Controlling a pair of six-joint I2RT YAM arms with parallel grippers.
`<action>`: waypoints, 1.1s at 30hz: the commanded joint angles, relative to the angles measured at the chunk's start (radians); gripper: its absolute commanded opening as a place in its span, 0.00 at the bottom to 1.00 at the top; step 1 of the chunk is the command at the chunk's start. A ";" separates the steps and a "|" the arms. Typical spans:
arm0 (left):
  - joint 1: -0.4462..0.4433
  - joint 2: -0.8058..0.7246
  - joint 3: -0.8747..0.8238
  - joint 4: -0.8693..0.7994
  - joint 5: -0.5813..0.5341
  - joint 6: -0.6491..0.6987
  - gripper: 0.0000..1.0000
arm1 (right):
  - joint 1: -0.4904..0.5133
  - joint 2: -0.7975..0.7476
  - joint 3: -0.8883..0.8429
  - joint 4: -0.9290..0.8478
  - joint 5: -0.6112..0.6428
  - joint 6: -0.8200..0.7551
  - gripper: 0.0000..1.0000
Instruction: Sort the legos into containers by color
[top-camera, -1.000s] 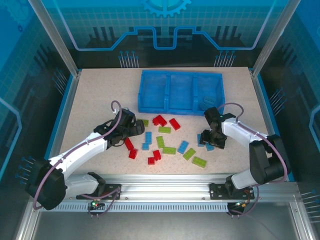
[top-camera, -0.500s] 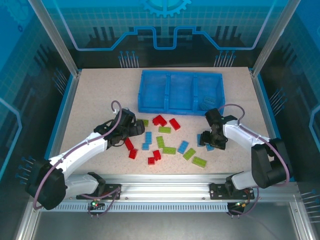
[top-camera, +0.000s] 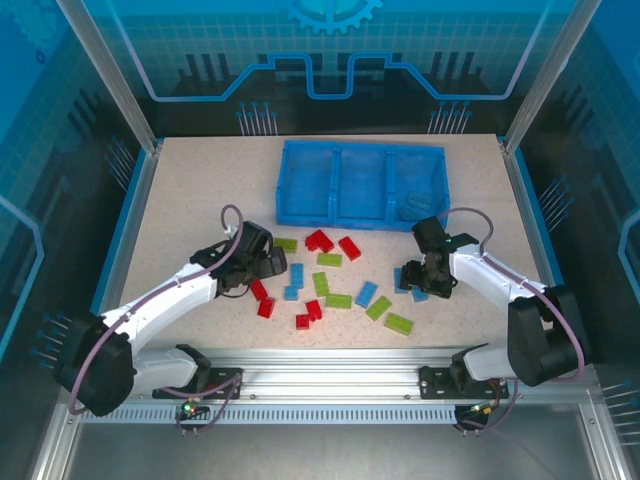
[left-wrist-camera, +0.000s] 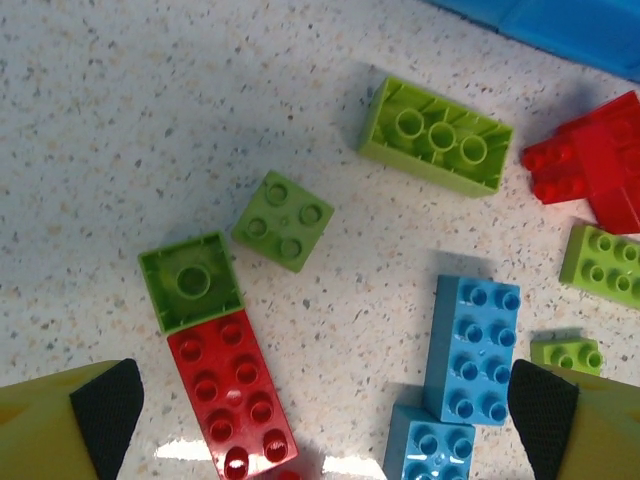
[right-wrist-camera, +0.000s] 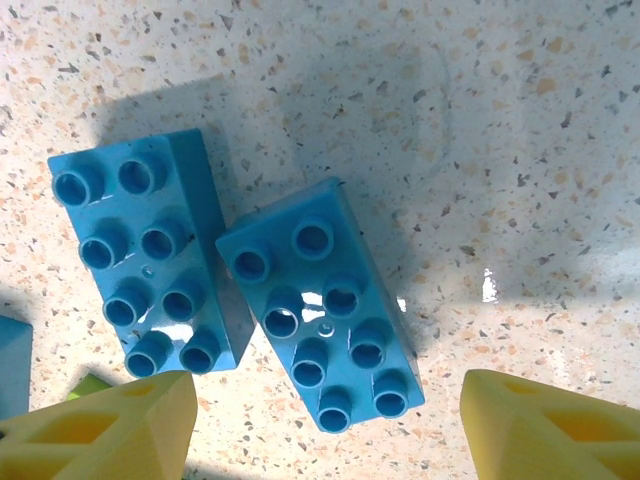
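The left tool (left-wrist-camera: 325, 415) is released, with its dark-padded fingers (left-wrist-camera: 108, 405) spread wide and closed on nothing. Its arm reaches forward and to the right from the base, the wrist bent down over the bench (top-camera: 190, 190).

Between the fingers, nearer the left one, lies a red brick (left-wrist-camera: 232, 395), studs up, with its long axis pointing away from the tool. An upturned green square (left-wrist-camera: 190, 282) touches its far end. Nearer the right finger a light-blue brick (left-wrist-camera: 472, 348) also points away, and a second blue piece (left-wrist-camera: 428, 445) sits at its near end. Farther out a lime brick (left-wrist-camera: 436, 135) lies upside down with its long axis crosswise.

The right tool (right-wrist-camera: 330, 420) is also released, its yellow fingers (right-wrist-camera: 110, 425) standing clear on either side of a light-blue brick (right-wrist-camera: 318, 305). That arm has its elbow out to the right and its forearm folded back inward. The brick is studs up, its long axis running away from the tool and leaning left. Its far corner sits against a second light-blue brick (right-wrist-camera: 150, 250) on the left, which lies nearly parallel to it.

Beyond both tools is the blue tray (top-camera: 310, 215) of three containers.
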 joint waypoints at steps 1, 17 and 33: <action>-0.050 -0.007 -0.037 -0.030 0.044 -0.026 0.96 | -0.002 -0.011 -0.009 0.006 -0.002 -0.013 0.72; -0.197 -0.104 -0.209 0.024 0.020 -0.110 0.87 | -0.054 -0.074 0.020 0.029 -0.054 -0.020 0.75; -0.222 0.031 -0.262 0.170 0.047 -0.102 0.73 | -0.147 -0.185 -0.074 -0.040 -0.131 -0.015 0.80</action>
